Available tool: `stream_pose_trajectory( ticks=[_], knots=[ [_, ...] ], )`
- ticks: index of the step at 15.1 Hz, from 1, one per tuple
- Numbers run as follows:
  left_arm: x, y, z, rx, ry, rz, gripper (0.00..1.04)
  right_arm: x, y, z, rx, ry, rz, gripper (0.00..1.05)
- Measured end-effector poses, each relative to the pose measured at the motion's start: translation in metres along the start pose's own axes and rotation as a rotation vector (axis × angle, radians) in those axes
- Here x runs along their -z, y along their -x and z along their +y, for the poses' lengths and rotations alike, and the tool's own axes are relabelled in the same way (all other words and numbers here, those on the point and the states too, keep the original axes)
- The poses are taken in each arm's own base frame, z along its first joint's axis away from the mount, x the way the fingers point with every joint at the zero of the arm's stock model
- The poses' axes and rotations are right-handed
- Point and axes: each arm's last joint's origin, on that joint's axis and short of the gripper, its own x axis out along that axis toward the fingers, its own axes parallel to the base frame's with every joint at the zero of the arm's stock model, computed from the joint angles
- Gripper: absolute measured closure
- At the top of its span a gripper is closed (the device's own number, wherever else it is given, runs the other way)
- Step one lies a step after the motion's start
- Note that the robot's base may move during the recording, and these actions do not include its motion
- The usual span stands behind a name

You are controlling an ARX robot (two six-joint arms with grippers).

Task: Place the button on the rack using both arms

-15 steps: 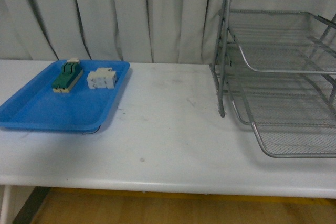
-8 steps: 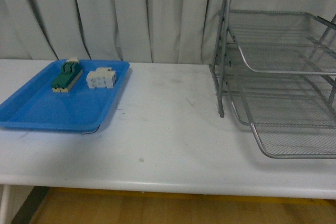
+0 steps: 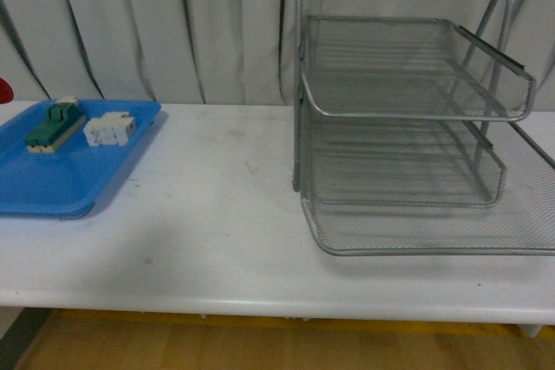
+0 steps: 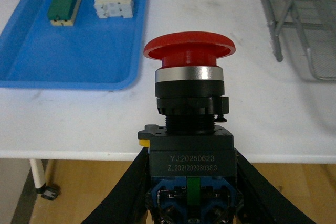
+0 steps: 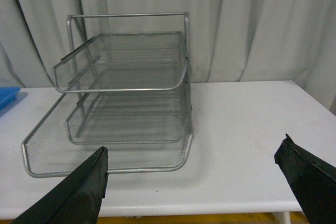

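The button (image 4: pixel 189 77), a red mushroom cap on a dark boxy body, stands upright in my left gripper (image 4: pixel 190 167), which is shut on its body. It hangs in front of the table's near edge, above the floor. The rack (image 3: pixel 408 110) is a silver wire-mesh three-tier tray at the right of the table. Its corner shows in the left wrist view (image 4: pixel 299 19). My right gripper (image 5: pixel 194 148) is open and empty, with the rack (image 5: pixel 126 87) ahead of one finger. Neither arm shows clearly in the front view; a red sliver (image 3: pixel 3 89) sits at its left edge.
A flat blue tray (image 3: pixel 61 171) lies at the table's left, holding a green-and-cream switch (image 3: pixel 54 125) and a white block (image 3: pixel 110 128). Both also show in the left wrist view: the switch (image 4: pixel 64 1) and the block (image 4: pixel 113 2). White table (image 3: pixel 217 214); curtain behind.
The whole front view has slid left: the rack now sits more fully in frame near the middle right, and the blue tray is partly cut off at the left edge.
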Motion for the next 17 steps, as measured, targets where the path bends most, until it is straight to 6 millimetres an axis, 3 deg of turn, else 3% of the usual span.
stream_pose_trajectory(
  ticks=[7,8,10,14,17],
  knots=[
    [0.004,-0.007,0.001,-0.020,0.048,0.018,0.69,0.000,0.000,0.000,0.003,0.000,0.002,0.06],
    [-0.028,-0.026,-0.038,0.102,-0.003,-0.033,0.69,0.000,0.000,0.000,0.003,0.000,0.002,0.06],
    [-0.043,-0.044,-0.074,0.173,-0.040,-0.041,0.69,0.000,0.000,0.000,0.003,0.000,0.002,0.06],
    [-0.047,-0.073,-0.144,0.308,-0.135,0.005,0.69,0.000,0.000,0.000,0.003,0.000,0.002,0.06],
    [-0.042,-0.089,-0.177,0.359,-0.196,0.066,0.69,0.000,0.000,0.000,0.003,0.000,0.002,0.06]
  ],
)
